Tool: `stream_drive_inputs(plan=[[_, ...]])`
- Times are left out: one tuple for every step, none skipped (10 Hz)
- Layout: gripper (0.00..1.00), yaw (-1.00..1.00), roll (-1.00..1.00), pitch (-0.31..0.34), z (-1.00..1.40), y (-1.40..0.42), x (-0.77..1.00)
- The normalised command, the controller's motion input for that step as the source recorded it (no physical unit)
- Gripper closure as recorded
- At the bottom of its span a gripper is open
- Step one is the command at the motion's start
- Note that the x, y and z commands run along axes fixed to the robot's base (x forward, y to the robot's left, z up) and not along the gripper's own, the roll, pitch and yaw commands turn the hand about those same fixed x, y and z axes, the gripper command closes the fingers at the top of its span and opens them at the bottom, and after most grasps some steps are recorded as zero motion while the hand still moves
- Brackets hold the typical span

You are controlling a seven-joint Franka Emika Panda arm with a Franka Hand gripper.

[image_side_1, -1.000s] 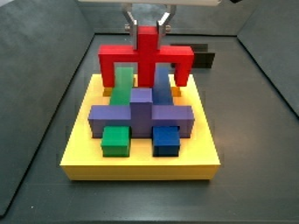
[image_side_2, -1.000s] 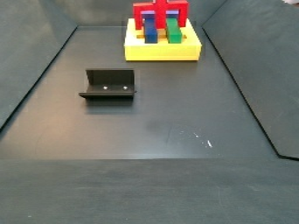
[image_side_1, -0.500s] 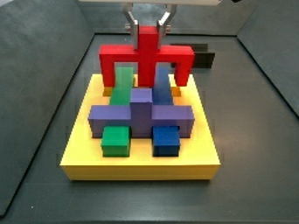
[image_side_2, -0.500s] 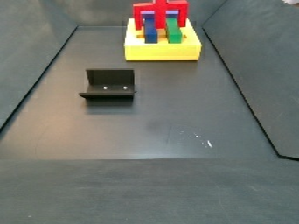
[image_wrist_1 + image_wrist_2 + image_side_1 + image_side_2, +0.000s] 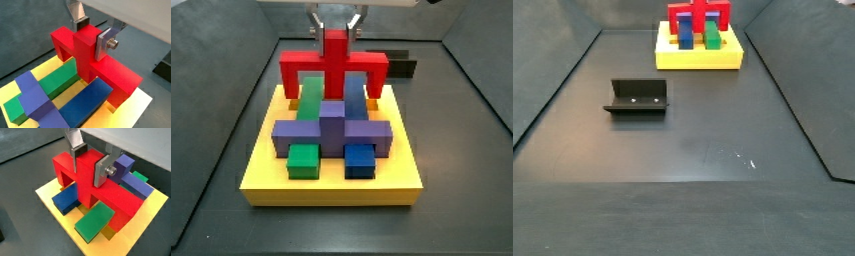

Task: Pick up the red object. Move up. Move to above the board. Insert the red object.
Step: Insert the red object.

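The red object point(image 5: 334, 68) is a red arch with a central post. My gripper point(image 5: 337, 26) is shut on that post from above, its silver fingers point(image 5: 105, 42) pressed on both sides, as both wrist views show point(image 5: 90, 164). The arch hangs upright over the far half of the yellow board point(image 5: 331, 190), its legs straddling a long green bar point(image 5: 50, 85) and a long blue bar point(image 5: 87, 100). I cannot tell whether the legs touch the board. In a side view the red object point(image 5: 698, 18) stands at the far end over the board point(image 5: 698, 62).
A purple cross block point(image 5: 331, 130) and the near ends of the long green and blue bars point(image 5: 362, 160) sit on the board's near half. The dark fixture point(image 5: 637, 97) stands on the grey floor away from the board. Sloped bin walls surround the floor.
The gripper and the red object have shifted only very slightly, a touch to the left in one side view. The grip is unchanged.
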Motion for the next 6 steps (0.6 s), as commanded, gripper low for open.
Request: stream_drive_inputs(plan=[[1.0, 0.0, 0.0, 0.0, -0.28, 0.0, 0.12], [1.0, 0.0, 0.02, 0.0, -0.34, 0.0, 0.25], [1.0, 0.0, 0.04, 0.0, -0.35, 0.0, 0.25], [1.0, 0.0, 0.03, 0.0, -0.25, 0.0, 0.13], [1.0, -0.03, 0.0, 0.0, -0.04, 0.0, 0.08], [1.0, -0.05, 0.0, 0.009, 0.0, 0.07, 0.0]])
